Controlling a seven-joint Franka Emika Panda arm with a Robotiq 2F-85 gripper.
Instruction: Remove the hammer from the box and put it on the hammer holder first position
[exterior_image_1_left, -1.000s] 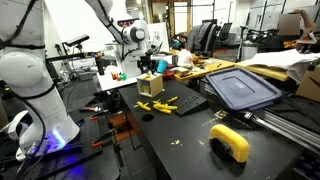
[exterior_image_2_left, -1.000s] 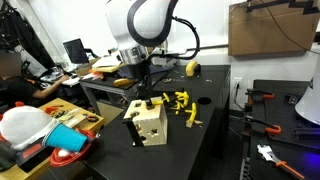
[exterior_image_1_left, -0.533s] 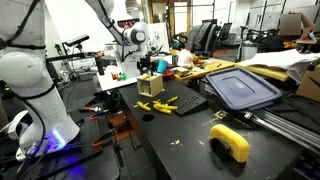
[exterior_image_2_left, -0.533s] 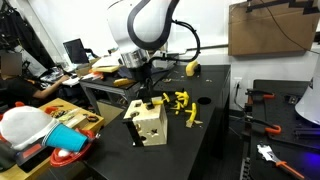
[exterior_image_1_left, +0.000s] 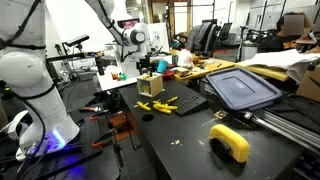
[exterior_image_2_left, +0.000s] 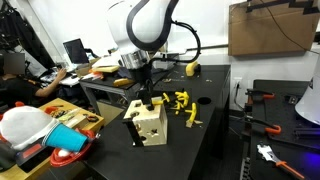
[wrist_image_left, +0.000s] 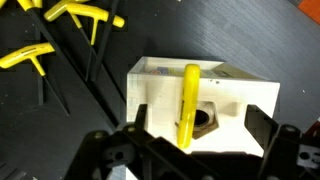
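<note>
Directly above the small tan cube-shaped wooden box, poised with the black gripper spread wide and empty astride the yellow-handled hammer lodged in that box, at the reach-to-grasp step, next likely needing a descent and a squeeze on it.

Tan box, yellow-handled hammer, black table

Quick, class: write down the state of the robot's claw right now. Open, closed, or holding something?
Claw: open, holding nothing; its jaws stand wide apart above the yellow-handled hammer standing in the tan box.
</note>
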